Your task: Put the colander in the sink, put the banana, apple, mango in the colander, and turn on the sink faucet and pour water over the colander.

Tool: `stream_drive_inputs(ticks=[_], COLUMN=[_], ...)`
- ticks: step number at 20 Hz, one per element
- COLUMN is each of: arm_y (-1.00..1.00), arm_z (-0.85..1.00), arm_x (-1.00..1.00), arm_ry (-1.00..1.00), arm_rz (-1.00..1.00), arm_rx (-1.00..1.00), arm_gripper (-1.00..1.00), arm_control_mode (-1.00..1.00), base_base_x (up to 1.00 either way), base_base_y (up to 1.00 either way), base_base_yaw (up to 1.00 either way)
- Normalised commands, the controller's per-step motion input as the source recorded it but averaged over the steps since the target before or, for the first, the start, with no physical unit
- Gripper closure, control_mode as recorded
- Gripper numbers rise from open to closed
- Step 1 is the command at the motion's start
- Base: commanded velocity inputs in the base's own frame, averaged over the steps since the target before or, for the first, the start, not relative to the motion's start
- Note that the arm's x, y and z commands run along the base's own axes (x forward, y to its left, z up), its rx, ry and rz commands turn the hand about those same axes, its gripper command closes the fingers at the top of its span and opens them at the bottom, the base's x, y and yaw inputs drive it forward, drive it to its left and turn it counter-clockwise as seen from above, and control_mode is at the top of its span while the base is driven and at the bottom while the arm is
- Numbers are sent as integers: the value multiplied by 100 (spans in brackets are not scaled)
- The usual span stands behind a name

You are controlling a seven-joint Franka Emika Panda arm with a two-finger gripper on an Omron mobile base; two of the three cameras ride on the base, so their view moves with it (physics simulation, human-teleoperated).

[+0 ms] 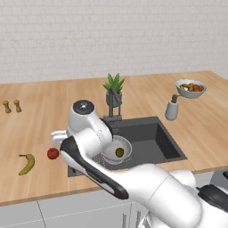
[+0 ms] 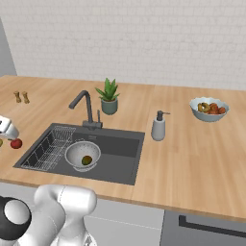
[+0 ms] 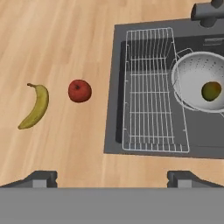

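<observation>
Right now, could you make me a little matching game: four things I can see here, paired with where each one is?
Things:
1. mango
2. banana
3. colander
4. soap dispenser

Places:
A. on the wooden counter, right of the sink
B. inside the sink, beside the wire rack
C. inside the colander
D. on the wooden counter, next to the apple

Pairs: 1-C, 2-D, 3-B, 4-A
</observation>
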Motion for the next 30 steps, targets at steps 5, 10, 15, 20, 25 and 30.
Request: stream_drive_inputs(ticks=[5, 10, 15, 20, 25, 30], arm_y=[44, 38, 33, 21, 15, 22], arm_z=[-44, -36, -32, -15, -17, -36], arm_x=[37, 38, 37, 43, 40, 27], arm_ry=[7, 3, 0, 0, 0, 0], arm_rz=[0, 0, 0, 0, 0, 0], arm_rx=[0, -1, -5, -1, 0, -2], arm_gripper=[-100, -100, -100, -100, -100, -100], arm_control_mode=[-100, -100, -100, -100, -100, -100], base_base_x=[0, 0, 0, 0, 0, 0], base_base_y=[0, 0, 0, 0, 0, 0], base_base_yaw=[0, 0, 0, 0, 0, 0])
